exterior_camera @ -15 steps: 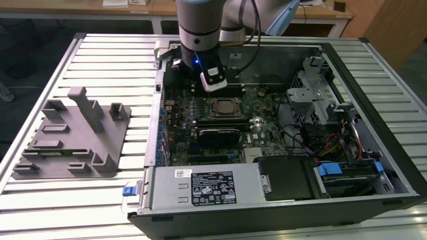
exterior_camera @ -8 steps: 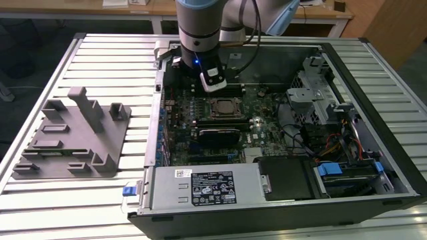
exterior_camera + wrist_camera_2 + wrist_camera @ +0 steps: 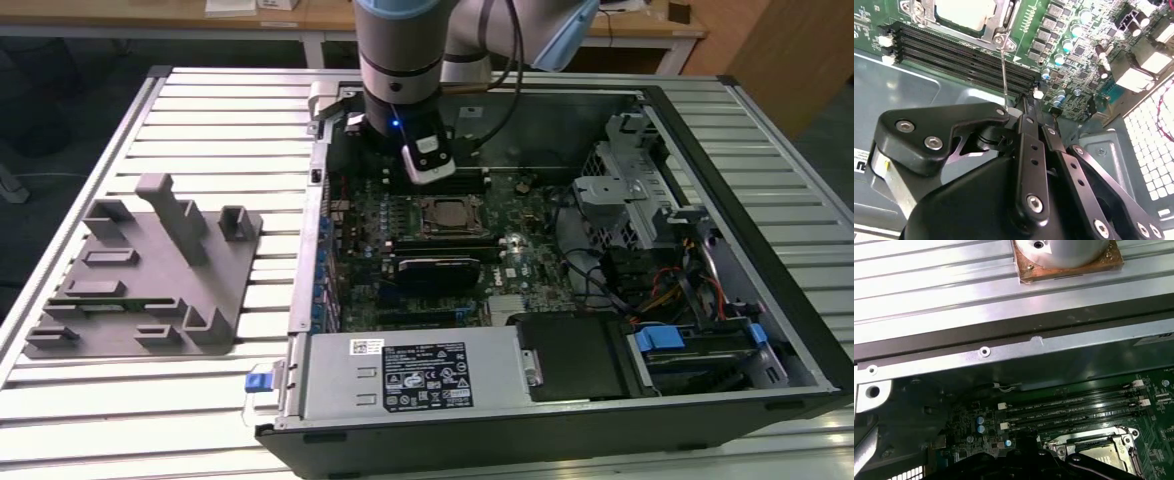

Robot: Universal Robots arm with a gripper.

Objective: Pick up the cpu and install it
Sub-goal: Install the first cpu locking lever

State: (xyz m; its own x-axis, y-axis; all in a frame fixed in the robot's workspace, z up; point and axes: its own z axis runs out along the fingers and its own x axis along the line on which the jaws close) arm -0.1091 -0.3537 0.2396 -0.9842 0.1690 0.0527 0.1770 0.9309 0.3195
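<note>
Exterior view: the clenched gripper (image 3: 424, 172) hangs just beside the socket (image 3: 422, 212) holding the cpu (image 3: 449, 214); in the second wrist view its tip touches 1 thin lever (image 3: 1003, 70).

In the exterior view, a work table (image 3: 200, 110) of pale metal slats running side to side spans the frame from nine o'clock to three o'clock. The slats catch a soft, even overhead light, and in the first wrist view they (image 3: 954, 270) shine with broad bright streaks. At twelve o'clock, beyond the table, stands a wooden desk (image 3: 320, 15) on white legs (image 3: 311, 48), with papers (image 3: 230, 6) on top. At one to two o'clock is a brown wooden panel (image 3: 781, 50). Dark floor (image 3: 67, 90) shows at ten o'clock, with a white cable (image 3: 27, 178) lying on it.
</note>
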